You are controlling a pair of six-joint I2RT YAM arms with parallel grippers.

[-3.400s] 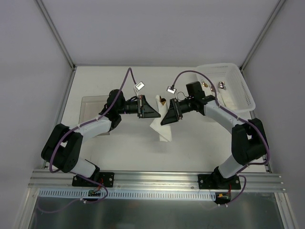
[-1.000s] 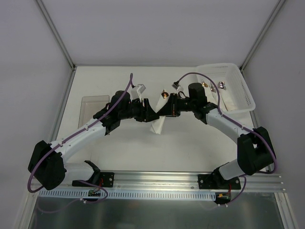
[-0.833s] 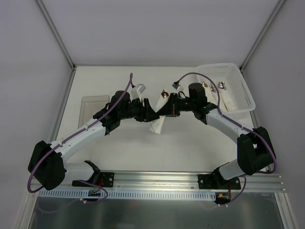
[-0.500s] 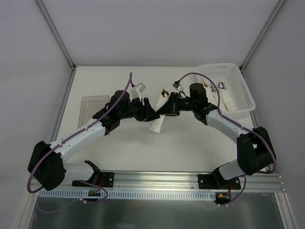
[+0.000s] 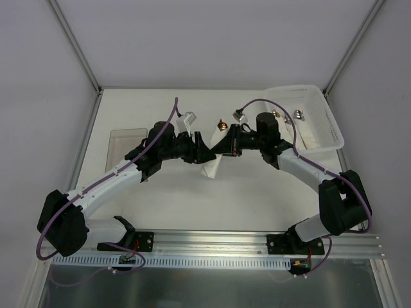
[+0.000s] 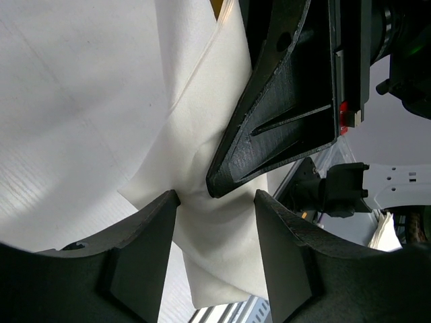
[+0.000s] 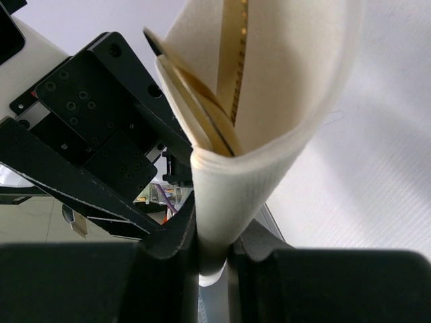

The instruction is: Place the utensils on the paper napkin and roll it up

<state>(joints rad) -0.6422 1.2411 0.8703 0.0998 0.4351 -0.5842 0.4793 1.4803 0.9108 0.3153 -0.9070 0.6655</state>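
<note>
One folded napkin (image 5: 212, 168), left of the basket (image 5: 292, 88): right gripper (image 7: 212, 239) pinches its fold with utensils (image 7: 232, 67) tucked inside, left gripper (image 6: 215, 202) spread around the loose flap, so I'd close there and roll tight without spilling them

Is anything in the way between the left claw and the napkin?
Partly. The left gripper is open astride the napkin, but the right gripper, shut on the napkin, pokes one finger into that gap.
</note>
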